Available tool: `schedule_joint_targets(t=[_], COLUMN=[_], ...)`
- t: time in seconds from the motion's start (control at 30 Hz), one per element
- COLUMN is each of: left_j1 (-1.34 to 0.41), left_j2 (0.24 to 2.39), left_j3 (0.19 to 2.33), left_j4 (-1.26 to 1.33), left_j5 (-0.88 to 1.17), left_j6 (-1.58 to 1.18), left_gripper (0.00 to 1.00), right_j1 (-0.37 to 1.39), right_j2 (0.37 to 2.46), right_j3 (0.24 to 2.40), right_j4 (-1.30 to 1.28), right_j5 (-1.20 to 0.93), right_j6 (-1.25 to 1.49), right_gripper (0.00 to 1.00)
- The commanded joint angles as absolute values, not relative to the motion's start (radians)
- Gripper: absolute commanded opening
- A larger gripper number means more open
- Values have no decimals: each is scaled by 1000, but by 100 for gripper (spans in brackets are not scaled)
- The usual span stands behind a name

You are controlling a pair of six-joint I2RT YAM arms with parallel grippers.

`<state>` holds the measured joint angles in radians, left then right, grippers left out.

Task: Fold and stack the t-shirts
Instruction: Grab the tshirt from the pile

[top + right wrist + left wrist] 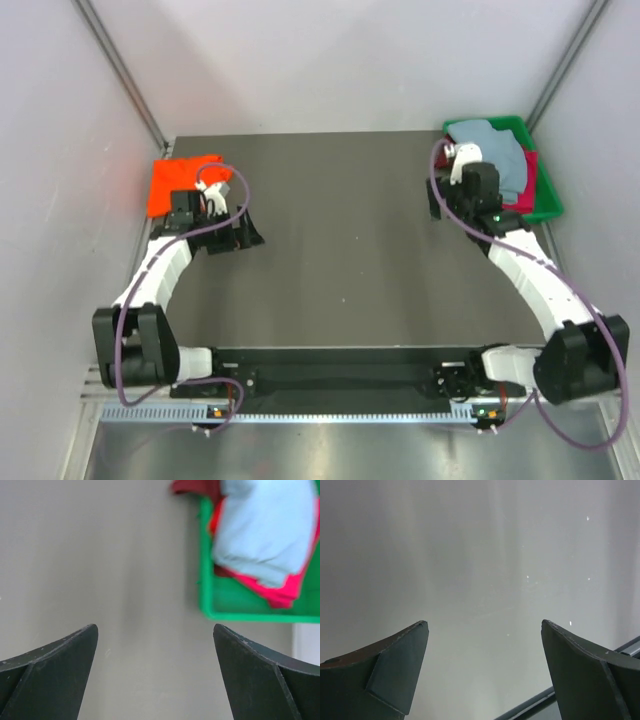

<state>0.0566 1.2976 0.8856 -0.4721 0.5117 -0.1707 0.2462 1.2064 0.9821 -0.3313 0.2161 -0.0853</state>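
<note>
A folded bright orange-red t-shirt [178, 182] lies flat at the far left of the table. A slate blue-grey t-shirt [497, 152] lies crumpled on crimson t-shirts [525, 188] in the green bin [548, 208] at the far right. My left gripper [238, 238] is open and empty, just right of the orange-red shirt and over bare table [485, 625]. My right gripper [438, 205] is open and empty, left of the bin. In the right wrist view [155, 627] the blue-grey shirt [265, 530] and crimson cloth [272, 594] show beyond the fingers.
The green bin's rim [250, 615] lies ahead and to the right of my right fingers. Grey walls close in the table on the left, back and right. A dark rail [560, 700] runs along the table edge in the left wrist view.
</note>
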Motion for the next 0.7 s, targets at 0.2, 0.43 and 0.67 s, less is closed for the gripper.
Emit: schedule_joint_targets(t=[0.2,0.43,0.67], left_j1=[17,-141,-205], left_j2=[1681,1909,1982], left_j3=[1419,1710,1740], left_j4=[-597,-709,-674], left_j5=[457,264,-164], left_j6=[-9,150,57], left_gripper=[99,99,99], right_j1=[101,94,34], right_j2=[1511,1779,1865], right_j3=[1362,1639,1718], right_j4=[-298,-296,-301], right_j5=[248,360,409], right_j6=[-132,-172,-169], right_gripper=[100,100,87])
